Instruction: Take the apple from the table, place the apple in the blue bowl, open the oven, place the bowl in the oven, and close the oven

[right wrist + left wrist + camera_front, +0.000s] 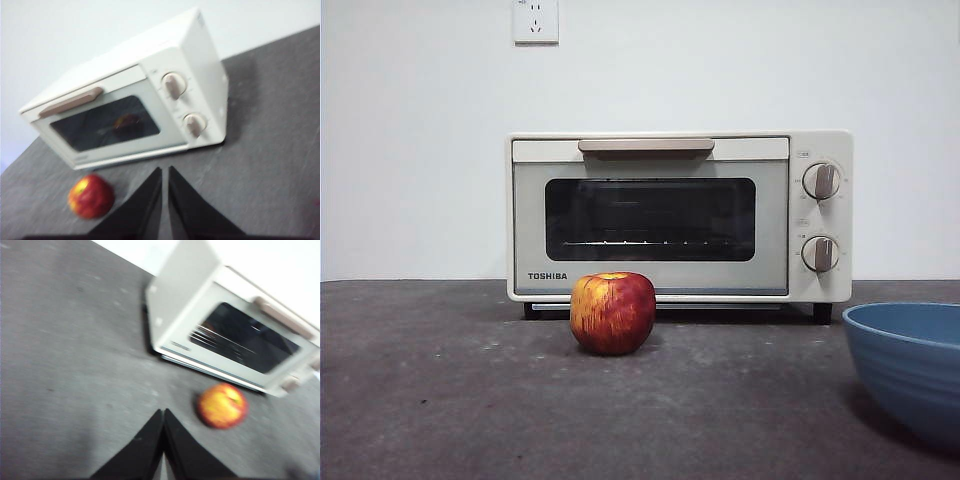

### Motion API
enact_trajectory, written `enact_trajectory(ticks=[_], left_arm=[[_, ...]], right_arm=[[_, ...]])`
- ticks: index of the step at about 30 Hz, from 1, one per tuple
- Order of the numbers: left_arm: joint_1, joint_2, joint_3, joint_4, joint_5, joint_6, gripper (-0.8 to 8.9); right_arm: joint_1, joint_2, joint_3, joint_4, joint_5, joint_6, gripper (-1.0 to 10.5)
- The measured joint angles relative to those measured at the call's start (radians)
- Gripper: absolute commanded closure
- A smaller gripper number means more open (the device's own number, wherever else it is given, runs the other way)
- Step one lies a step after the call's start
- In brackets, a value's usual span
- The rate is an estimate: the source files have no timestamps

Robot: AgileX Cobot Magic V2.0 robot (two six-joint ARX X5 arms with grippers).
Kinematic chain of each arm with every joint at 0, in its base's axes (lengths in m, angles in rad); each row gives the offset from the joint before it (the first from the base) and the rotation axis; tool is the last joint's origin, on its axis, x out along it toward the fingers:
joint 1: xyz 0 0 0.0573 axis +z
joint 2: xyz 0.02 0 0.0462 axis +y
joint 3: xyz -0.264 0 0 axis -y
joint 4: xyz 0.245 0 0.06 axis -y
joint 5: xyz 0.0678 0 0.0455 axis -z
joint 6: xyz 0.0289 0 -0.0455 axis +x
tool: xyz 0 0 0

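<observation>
A red apple with yellow streaks sits on the dark grey table, just in front of the cream Toshiba oven, whose glass door is closed. The blue bowl stands at the near right, cut off by the picture's edge. My left gripper hangs shut above the table, a short way from the apple, holding nothing. My right gripper is also shut and empty, above the table in front of the oven, with the apple off to one side. Neither arm shows in the front view.
A white wall with a socket stands behind the oven. Two round knobs sit on the oven's right side, and a beige bar handle runs along the top of its door.
</observation>
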Motion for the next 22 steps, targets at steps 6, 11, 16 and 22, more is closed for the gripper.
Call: enact_trajectory(ticks=[6, 11, 16, 22], left_arm=[[0.0, 0.153, 0.163, -0.129, 0.111, 0.059, 8.06], [-0.003, 0.293, 0.294, -0.271, 0.207, 0.176, 8.06], [-0.04, 0.42, 0.389, -0.381, 0.268, 0.267, 8.06], [-0.111, 0.514, 0.468, -0.46, 0.27, 0.338, 8.06]], right_arm=[[0.003, 0.18, 0.172, -0.168, -0.122, -0.079, 9.4], [0.043, 0.364, 0.332, -0.322, -0.223, -0.199, 9.4], [0.143, 0.541, 0.502, -0.482, -0.229, -0.336, 9.4], [0.304, 0.701, 0.655, -0.609, -0.166, -0.459, 9.4]])
